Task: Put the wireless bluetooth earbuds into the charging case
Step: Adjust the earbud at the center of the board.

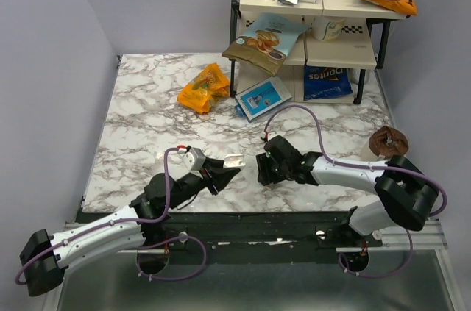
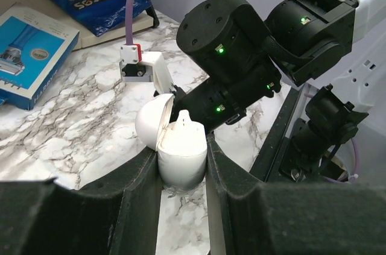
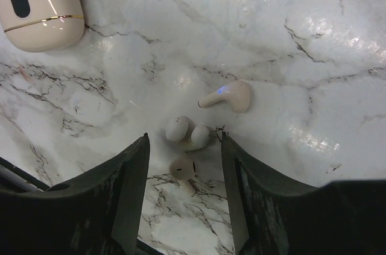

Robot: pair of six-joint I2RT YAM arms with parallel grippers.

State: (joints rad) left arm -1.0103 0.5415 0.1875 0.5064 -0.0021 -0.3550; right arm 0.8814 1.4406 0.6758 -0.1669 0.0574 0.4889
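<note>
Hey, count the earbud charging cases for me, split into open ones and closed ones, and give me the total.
Open charging case, clamped in the left gripper: 1
Closed charging case, lying on the marble table: 1
Total: 2

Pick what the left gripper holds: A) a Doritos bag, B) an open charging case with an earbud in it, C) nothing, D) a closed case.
B: the left gripper clamps the charging case, its lid open, an earbud sticking up from it.
</note>
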